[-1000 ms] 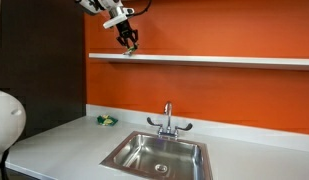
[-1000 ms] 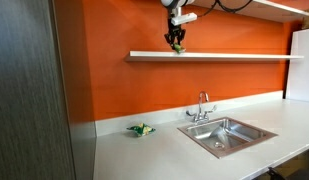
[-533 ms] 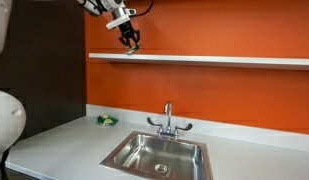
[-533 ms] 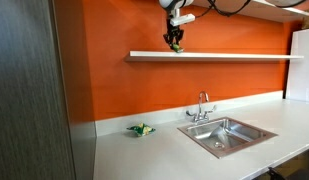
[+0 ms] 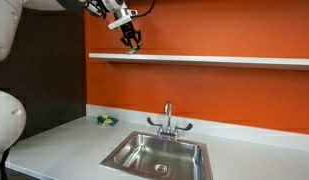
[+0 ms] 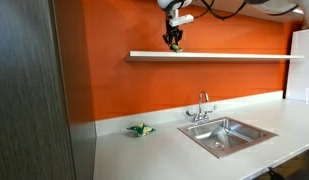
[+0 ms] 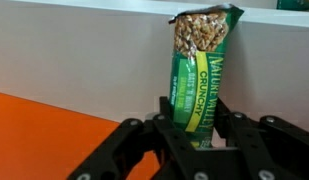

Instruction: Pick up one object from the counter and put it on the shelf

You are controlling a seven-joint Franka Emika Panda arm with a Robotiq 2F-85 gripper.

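Observation:
In the wrist view the object, a flat green granola-bar packet (image 7: 199,70), stands between the black fingers (image 7: 222,118) of my gripper (image 7: 194,122), which is partly open around its lower end. Behind it lies the pale shelf (image 7: 84,60). In both exterior views the gripper (image 5: 132,42) (image 6: 174,44) hangs just over the shelf (image 5: 214,60) (image 6: 224,55), near its end against the orange wall. The packet shows as a small green spot there. The counter (image 5: 54,145) (image 6: 144,158) lies far below.
A lumpy green-and-yellow item (image 5: 106,121) (image 6: 141,129) lies on the counter by the wall. A steel sink (image 5: 159,155) (image 6: 226,133) with a chrome tap (image 5: 168,118) (image 6: 202,105) is set into the worktop. A dark tall cabinet (image 6: 29,90) stands at the counter's end.
The arm above the gripper has shifted slightly. The gripper stays over the shelf's end with the packet between its fingers.

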